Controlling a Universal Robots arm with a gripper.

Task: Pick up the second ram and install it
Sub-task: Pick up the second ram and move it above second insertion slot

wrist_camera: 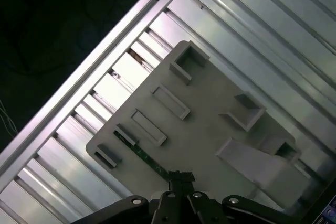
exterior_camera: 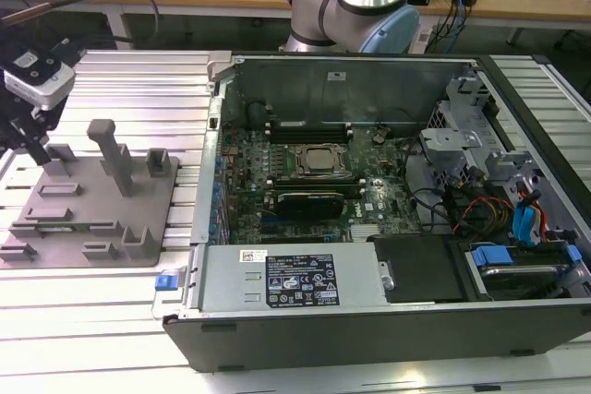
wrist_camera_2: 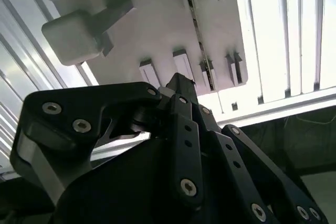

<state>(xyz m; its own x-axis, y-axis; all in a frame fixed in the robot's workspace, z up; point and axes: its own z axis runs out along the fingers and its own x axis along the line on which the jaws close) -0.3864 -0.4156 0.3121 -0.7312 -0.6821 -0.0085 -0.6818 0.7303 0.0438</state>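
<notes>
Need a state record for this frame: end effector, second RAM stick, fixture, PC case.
grey fixture: on slatted table, at the exterior view's left
second ram: seated in grey fixture's holders, not lifted
end effector: above grey fixture, close to one end of second ram
PC case: open, toward the exterior view's right of grey fixture

Green second ram (wrist_camera: pixel 143 157); grey fixture (exterior_camera: pixel 92 200); black tool (wrist_camera: pixel 181 178); silver ribbed table (exterior_camera: pixel 120 89).
</notes>
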